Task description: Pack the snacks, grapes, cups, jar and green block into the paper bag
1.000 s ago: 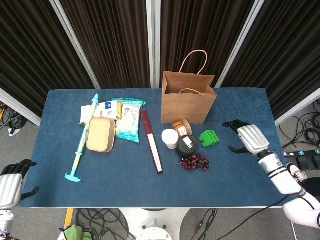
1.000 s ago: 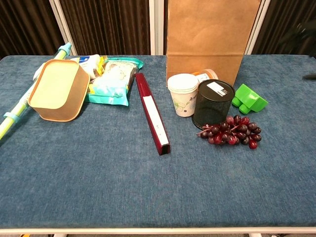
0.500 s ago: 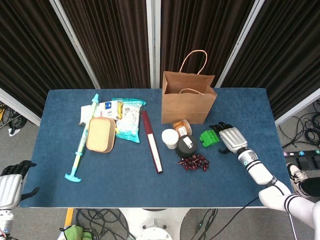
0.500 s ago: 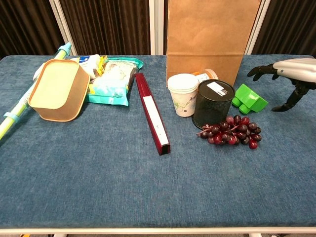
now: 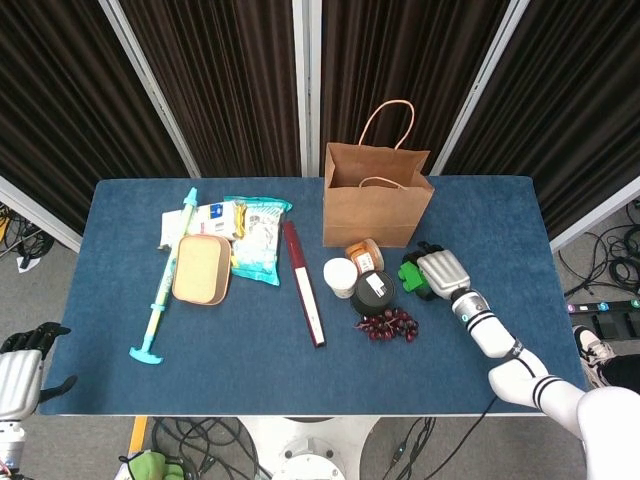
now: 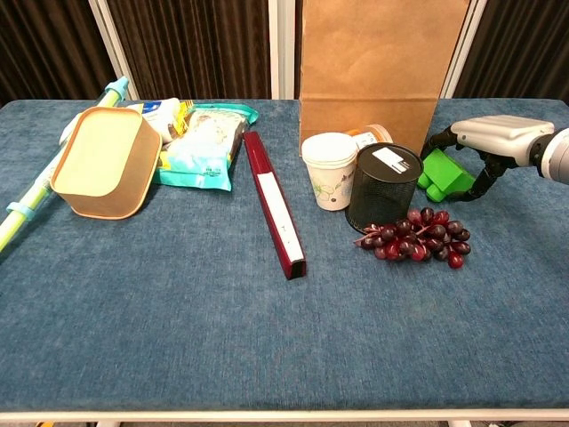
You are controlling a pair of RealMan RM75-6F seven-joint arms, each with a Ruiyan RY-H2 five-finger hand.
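The brown paper bag (image 5: 377, 207) (image 6: 373, 62) stands open at the back of the blue table. In front of it are an orange-lidded jar (image 5: 364, 255) (image 6: 372, 135), a white cup (image 5: 340, 276) (image 6: 329, 171), a black mesh cup (image 5: 373, 292) (image 6: 384, 189) and dark grapes (image 5: 388, 323) (image 6: 416, 236). The green block (image 5: 411, 272) (image 6: 443, 174) lies on the table to their right. My right hand (image 5: 440, 272) (image 6: 484, 144) arches over the block, fingers on its far side and thumb on its right side. Snack packets (image 5: 250, 235) (image 6: 204, 142) lie at the left. My left hand (image 5: 20, 370) hangs off the table's near-left corner, holding nothing.
A long dark-red box (image 5: 303, 283) (image 6: 276, 213) lies mid-table. A tan container (image 5: 201, 268) (image 6: 102, 160) and a teal stick (image 5: 165, 275) (image 6: 27, 209) lie at the left, beside the snacks.
My right hand has swept left from the table's right side and now straddles the green block. Objects and the left hand have not moved.
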